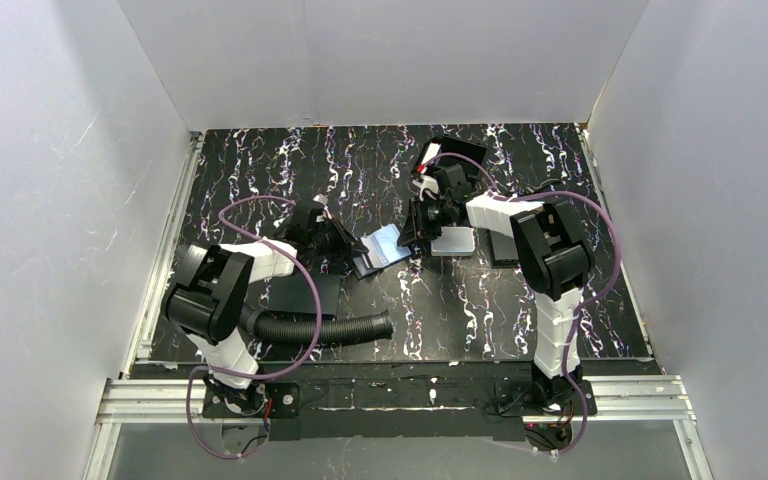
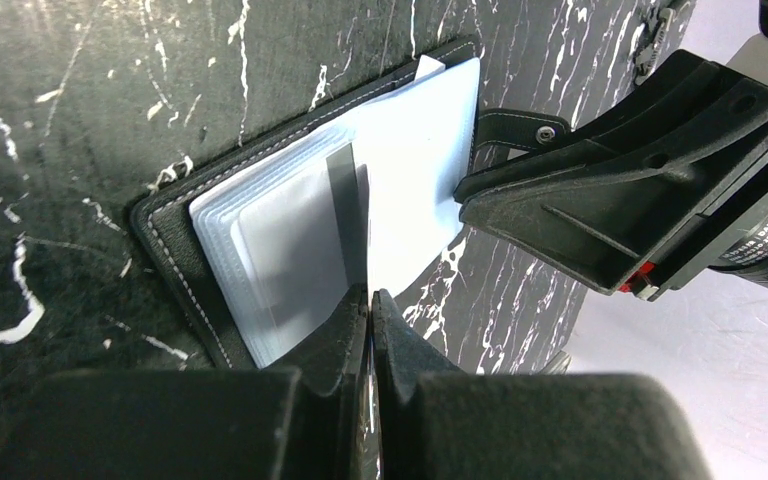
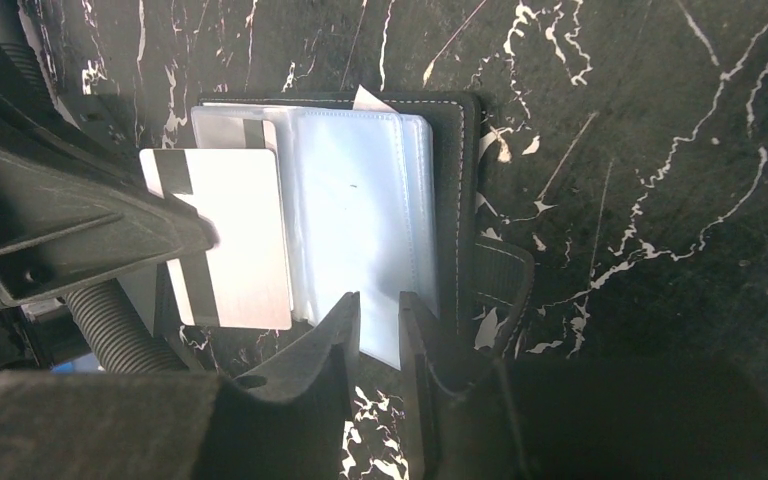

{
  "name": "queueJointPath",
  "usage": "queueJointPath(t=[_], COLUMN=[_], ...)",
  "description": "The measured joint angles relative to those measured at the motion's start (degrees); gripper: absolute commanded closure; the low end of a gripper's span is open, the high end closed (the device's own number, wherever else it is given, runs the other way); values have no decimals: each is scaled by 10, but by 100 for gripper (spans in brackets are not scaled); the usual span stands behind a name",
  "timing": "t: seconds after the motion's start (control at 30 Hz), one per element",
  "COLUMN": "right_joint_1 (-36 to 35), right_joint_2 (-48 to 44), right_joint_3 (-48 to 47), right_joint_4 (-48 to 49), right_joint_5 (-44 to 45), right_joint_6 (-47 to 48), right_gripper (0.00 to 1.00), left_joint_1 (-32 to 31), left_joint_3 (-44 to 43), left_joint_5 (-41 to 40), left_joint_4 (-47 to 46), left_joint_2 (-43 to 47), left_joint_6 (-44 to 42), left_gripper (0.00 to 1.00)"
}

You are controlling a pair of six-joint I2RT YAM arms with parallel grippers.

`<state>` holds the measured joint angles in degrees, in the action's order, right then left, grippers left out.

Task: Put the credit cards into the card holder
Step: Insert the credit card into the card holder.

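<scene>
Left hand (image 2: 370, 300): clenched on one credit card (image 3: 245, 240), a white card with a black stripe along one long side. The card is held off the table (image 3: 660, 200), over the left half of the open card holder (image 3: 455, 200). In the left wrist view it appears edge-on, running straight out from the fingertips.

Card holder: lies open and flat near the middle of the table, between the two hands. Its clear sleeves (image 3: 350, 200) are fanned out and face up. The closing tab (image 3: 505, 290) sticks out on the right side.

A second card (image 3: 225, 125), pale with a dark stripe, lies under the held card on the holder's left half. Whether it sits in a slot cannot be told.

Right hand (image 3: 380, 310): jaws stand narrowly apart at the near edge of the clear sleeves, and sleeve material shows in the gap. Whether they are actually gripping it cannot be told.

Also on the table: a black corrugated hose (image 1: 330, 328) and a black square pad (image 1: 305, 295), both beside the left arm.
</scene>
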<state>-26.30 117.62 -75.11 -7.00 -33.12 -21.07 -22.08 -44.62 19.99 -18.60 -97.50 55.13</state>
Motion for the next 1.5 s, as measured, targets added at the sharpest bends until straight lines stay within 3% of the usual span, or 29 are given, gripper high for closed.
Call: queueJointPath(t=[0.5, 1.5], right_joint_1=[1, 4], right_joint_2=[1, 9], right_joint_3=[7, 6], right_joint_4=[13, 25], right_joint_5=[-5, -25], right_joint_6=[-10, -15], right_gripper=[72, 75], left_joint_1=[19, 25], left_joint_3=[1, 31], left_joint_5=[62, 86], left_joint_4=[-68, -220], left_joint_2=[-57, -92], left_joint_6=[31, 48], left_gripper=[100, 100])
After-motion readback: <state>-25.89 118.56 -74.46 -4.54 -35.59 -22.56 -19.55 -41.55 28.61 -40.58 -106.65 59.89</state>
